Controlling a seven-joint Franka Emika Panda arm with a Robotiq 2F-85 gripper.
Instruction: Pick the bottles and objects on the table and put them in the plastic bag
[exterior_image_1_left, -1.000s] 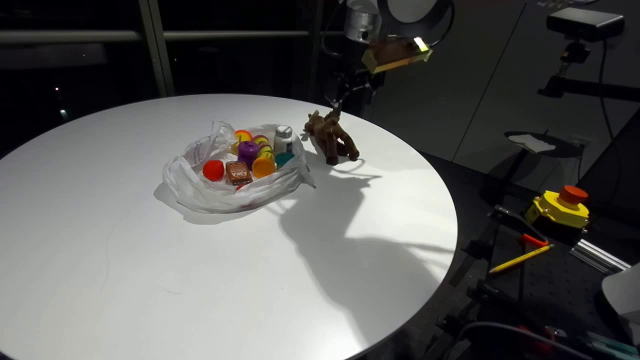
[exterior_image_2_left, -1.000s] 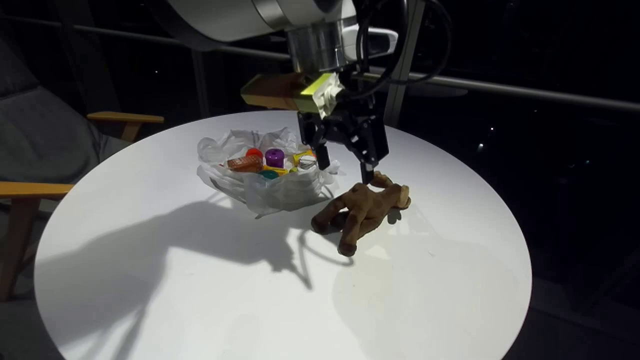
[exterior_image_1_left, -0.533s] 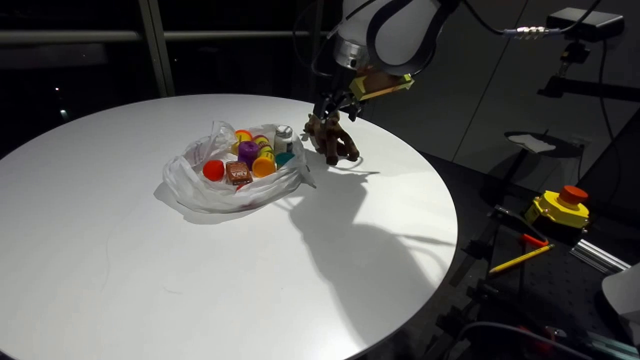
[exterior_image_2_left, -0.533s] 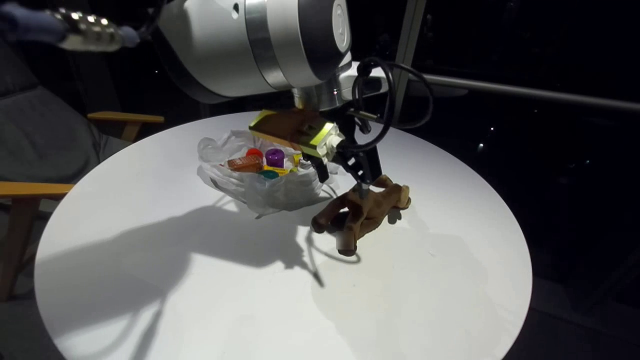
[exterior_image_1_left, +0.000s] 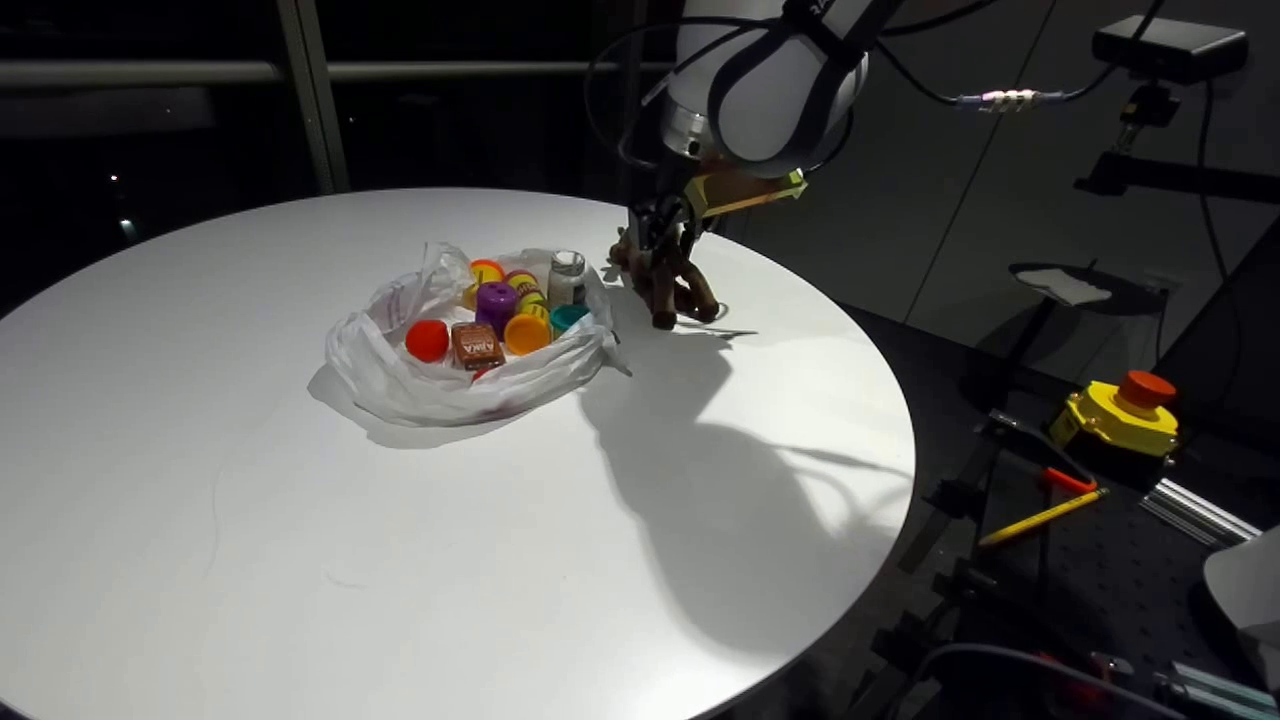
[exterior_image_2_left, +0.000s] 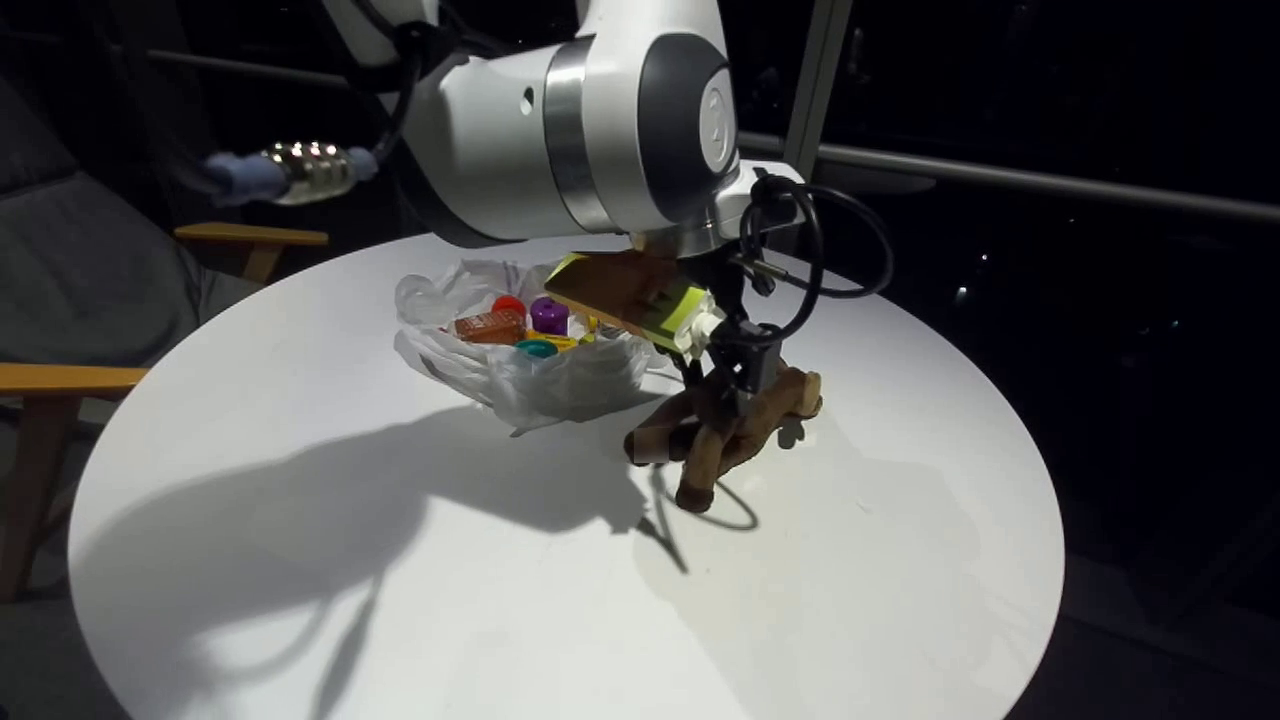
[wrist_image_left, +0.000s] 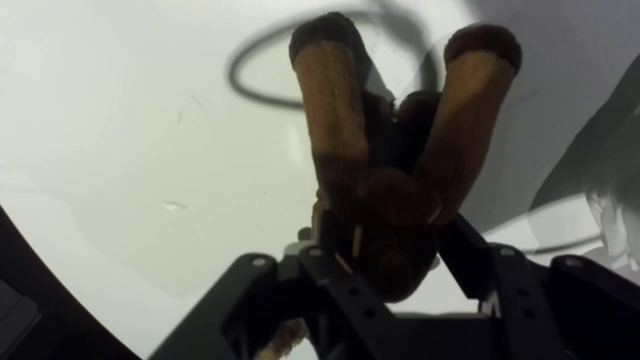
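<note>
Dim room; round white table (exterior_image_1_left: 300, 580) is brightly lit, glare (exterior_image_1_left: 645, 690) near its rim. Beyond table in both exterior views: dark windows (exterior_image_1_left: 160, 135) with pinpoint lights (exterior_image_1_left: 126, 226), upright post (exterior_image_1_left: 312, 100), pale rail (exterior_image_1_left: 470, 70). Beside table in an exterior view: grey chair (exterior_image_2_left: 95, 275) with wooden armrests (exterior_image_2_left: 250, 235). Past table in an exterior view: dark grey wall (exterior_image_1_left: 960, 200), dark floor (exterior_image_1_left: 932, 385), small round-topped stand (exterior_image_1_left: 1130, 297).

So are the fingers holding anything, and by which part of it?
The fingers straddle the body of the brown plush animal; whether they actually grip it cannot be told.
</note>
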